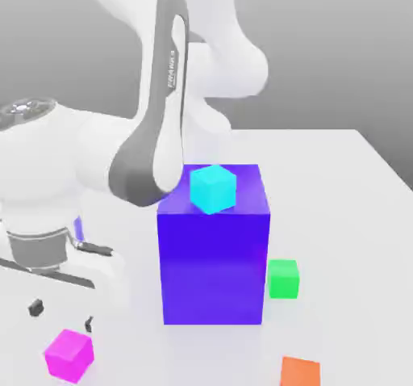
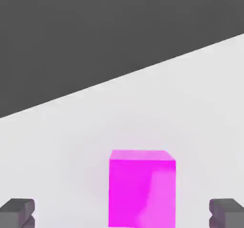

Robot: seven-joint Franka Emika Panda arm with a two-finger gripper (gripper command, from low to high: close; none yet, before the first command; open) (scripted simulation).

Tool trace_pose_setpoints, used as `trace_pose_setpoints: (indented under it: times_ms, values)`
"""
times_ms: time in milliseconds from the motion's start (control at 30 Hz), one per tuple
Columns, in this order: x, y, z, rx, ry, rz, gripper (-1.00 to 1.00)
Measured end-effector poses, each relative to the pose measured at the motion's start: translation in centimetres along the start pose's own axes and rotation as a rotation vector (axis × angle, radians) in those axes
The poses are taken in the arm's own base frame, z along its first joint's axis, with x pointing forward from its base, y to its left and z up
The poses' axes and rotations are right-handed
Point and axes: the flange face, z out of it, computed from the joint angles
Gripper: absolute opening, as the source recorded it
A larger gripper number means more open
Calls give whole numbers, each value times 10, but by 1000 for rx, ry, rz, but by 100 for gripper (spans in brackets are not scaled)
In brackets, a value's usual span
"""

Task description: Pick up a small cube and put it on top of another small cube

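The large glossy blue-purple block stood near the middle of the white tabletop and serves here as the landmark. On its top face, toward the front edge, sat a small cyan cube.

The small bright magenta cube lay on the tabletop well apart from the block, off to the exterior view's left of it and nearer the camera. It rested flat on the surface, with nothing touching it. In the hand view the same magenta cube sat between the two dark fingertips, with clear gaps of white table on both sides.

The small bright green cube stood on the table just beside the block's lower corner, on the exterior view's right of it. A small orange cube lay further forward of the block on that same side, near the picture's edge.

The white robot arm reached down past the block's left side as the exterior view shows it, its grey-banded link crossing in front of the block's upper corner. The gripper hung just above the magenta cube, its fingers spread wide apart and pinching nothing.
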Motion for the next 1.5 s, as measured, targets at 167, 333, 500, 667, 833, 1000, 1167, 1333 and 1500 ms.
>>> trace_pose_setpoints:
  times_ms: [167,333,500,667,833,1000,1167,1333,1500]
  values:
    - [0,2,38,-4,-2,3,-100]
    - [0,2,39,-4,-3,3,-100]
    - [1,0,-18,6,2,2,-100]
    - [-38,-34,-50,87,1,-189,-100]
    - [-91,-64,-82,158,21,-438,-100]
    - [-165,-89,-110,197,56,-754,-100]
    - [-239,-88,-125,189,99,-1103,-100]
    - [-302,-72,-128,135,155,-1446,-100]
    - [-355,-30,-99,51,84,-1766,-100]
